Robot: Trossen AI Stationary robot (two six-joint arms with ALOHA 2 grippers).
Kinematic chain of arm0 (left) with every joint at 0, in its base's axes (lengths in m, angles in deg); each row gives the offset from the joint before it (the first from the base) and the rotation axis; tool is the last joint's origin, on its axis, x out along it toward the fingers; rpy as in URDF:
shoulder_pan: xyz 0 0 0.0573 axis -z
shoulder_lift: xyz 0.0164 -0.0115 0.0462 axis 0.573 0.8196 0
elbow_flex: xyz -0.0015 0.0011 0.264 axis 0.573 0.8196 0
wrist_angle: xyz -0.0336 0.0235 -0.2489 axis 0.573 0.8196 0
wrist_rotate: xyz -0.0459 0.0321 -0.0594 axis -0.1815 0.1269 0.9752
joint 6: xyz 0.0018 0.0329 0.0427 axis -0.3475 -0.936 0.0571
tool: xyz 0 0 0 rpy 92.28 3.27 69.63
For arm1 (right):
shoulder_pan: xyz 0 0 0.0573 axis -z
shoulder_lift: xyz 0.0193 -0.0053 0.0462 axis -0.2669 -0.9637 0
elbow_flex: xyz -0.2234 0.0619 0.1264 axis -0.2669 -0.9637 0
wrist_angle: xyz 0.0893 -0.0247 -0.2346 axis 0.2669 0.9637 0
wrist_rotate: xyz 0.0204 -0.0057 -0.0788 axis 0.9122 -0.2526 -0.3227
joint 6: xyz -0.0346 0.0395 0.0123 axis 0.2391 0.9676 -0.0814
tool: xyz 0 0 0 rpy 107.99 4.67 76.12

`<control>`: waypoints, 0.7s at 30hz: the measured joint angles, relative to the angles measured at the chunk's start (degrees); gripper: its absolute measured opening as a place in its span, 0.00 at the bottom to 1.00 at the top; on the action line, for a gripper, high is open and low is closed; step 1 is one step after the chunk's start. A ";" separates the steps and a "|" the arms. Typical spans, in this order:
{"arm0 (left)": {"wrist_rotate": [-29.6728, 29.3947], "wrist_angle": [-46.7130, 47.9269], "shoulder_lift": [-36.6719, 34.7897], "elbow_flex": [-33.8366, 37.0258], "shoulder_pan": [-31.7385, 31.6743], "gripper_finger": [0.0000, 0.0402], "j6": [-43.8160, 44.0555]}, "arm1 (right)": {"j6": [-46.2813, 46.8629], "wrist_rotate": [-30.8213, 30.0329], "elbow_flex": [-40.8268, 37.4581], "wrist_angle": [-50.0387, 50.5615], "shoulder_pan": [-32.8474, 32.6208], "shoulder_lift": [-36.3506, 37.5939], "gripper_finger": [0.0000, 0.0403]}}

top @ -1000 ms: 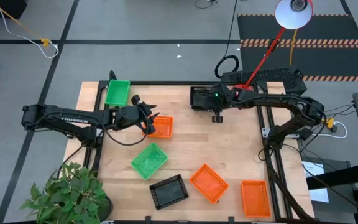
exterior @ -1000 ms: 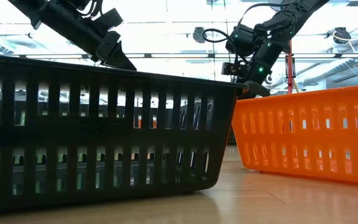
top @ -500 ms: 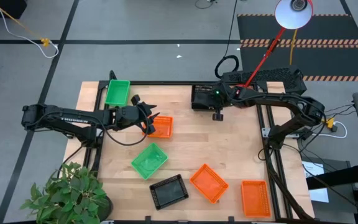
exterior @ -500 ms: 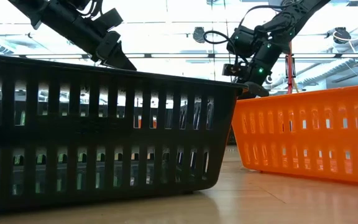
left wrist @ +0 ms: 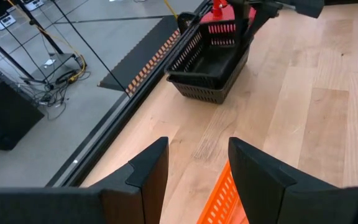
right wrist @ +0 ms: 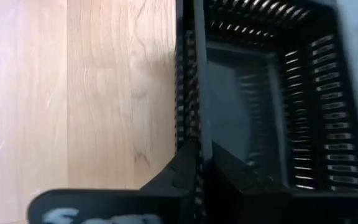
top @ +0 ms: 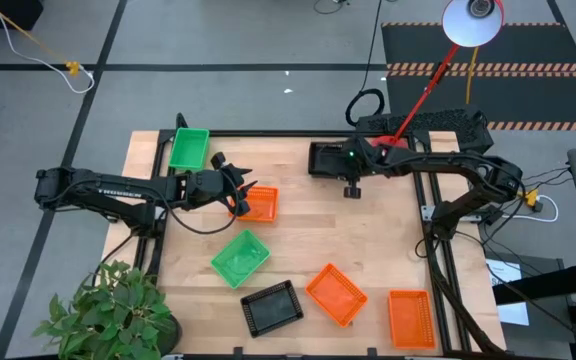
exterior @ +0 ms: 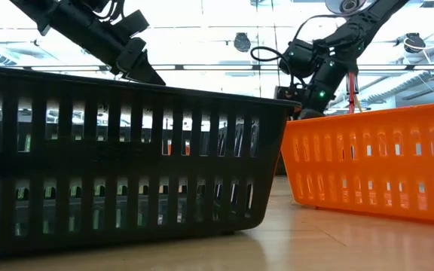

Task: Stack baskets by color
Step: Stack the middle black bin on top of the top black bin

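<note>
**Right gripper at the black stack, left gripper over an orange basket**

The right gripper (top: 349,183) sits at the near wall of the black basket (top: 328,158) by the table's (top: 368,240) far edge. In the right wrist view its fingers straddle that wall with only a narrow gap, so whether they pinch it or have just let go I cannot tell. This looks like the end of a placing step for black.

The left gripper (top: 240,198) hovers over the left rim of an orange basket (top: 261,204) in the table's left half, fingers spread moderately wide and holding nothing.

Other baskets lie apart:
- a green one (top: 189,148) at the far left corner
- another green (top: 240,256) toward the middle
- a lone black (top: 272,306) near the front edge
- two orange (top: 335,294) (top: 409,318) toward the front right corner

Next, the right gripper probably needs to lift clear, then fetch the lone black basket.
</note>
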 joint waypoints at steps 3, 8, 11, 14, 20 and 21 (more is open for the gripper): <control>0.00 0.00 0.00 0.00 -0.01 0.42 0.02 | 0.17 -0.01 -0.86 -1.91 -0.01 0.00 0.15; 0.02 0.00 0.00 0.00 0.00 0.42 0.03 | 0.26 -0.26 -1.28 -3.77 -0.01 0.00 0.27; 0.00 0.00 0.00 0.00 0.00 0.42 -0.02 | 0.35 -0.49 -1.28 -3.67 -0.01 0.50 0.32; 0.02 0.00 0.00 0.00 0.02 0.42 -0.04 | 0.42 -3.02 -1.28 -3.37 -0.54 2.02 0.35; 0.01 0.00 0.00 0.00 -0.01 0.42 -0.07 | 2.58 -4.66 -1.28 -1.32 -2.00 7.00 0.36; 0.02 0.00 0.00 0.00 -0.01 0.42 -0.07 | 3.28 -4.66 -1.28 -0.62 -2.18 7.62 0.36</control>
